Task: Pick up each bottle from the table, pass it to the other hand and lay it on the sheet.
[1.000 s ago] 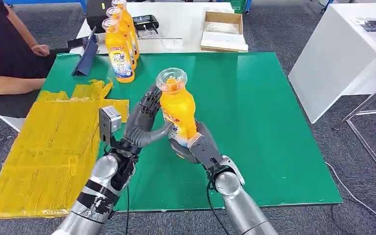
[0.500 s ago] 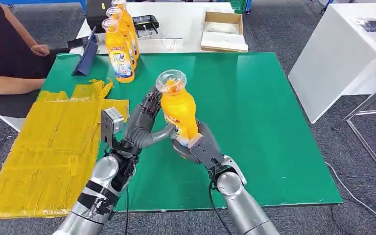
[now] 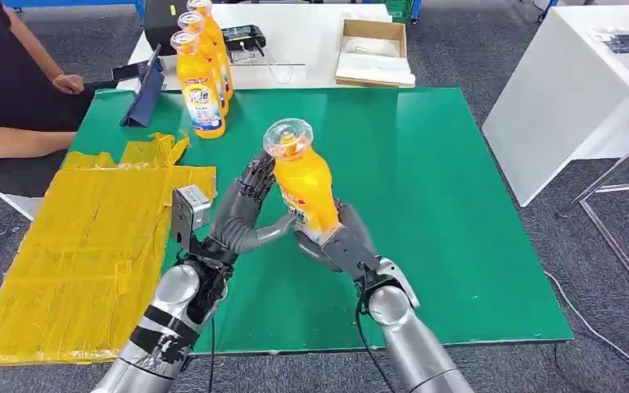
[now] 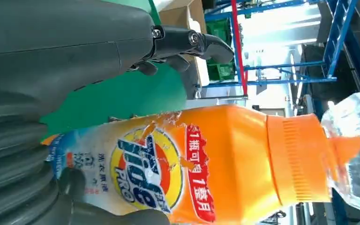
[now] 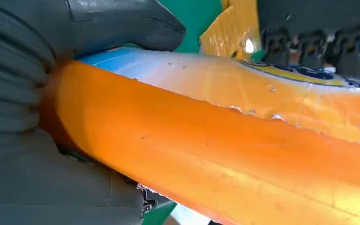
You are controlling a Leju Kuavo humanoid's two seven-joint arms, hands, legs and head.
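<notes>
Closest to me, both silver arms rise from the bottom edge and meet over the green table (image 3: pixel 459 205). My right hand (image 3: pixel 340 241) is wrapped around the base of the orange bottle (image 3: pixel 301 184), gripping it from below and behind; the right wrist camera has that orange body (image 5: pixel 215 154) pressed right against the palm. The bottle stands nearly upright above the right hand, at about 12 o'clock from it, clear cap (image 3: pixel 287 137) on top, well above the tabletop. My left hand (image 3: pixel 242 214) comes in from the bottle's 9 o'clock side, thumb reaching under toward the label, fingers (image 3: pixel 255 176) stretched up alongside the bottle. Whether they actually touch it I can't tell; the left wrist camera shows the fingers (image 4: pixel 187 40) extended with green table between them and the bottle (image 4: pixel 225 159), so I read that hand as spread, not holding. The yellow sheet (image 3: pixel 82 246) lies out at 9 o'clock. Further off, around 11 o'clock, three more bottles (image 3: pixel 199 74) stand in a row at the table's far edge, a person's arm (image 3: pixel 16 139) beyond the sheet.
</notes>
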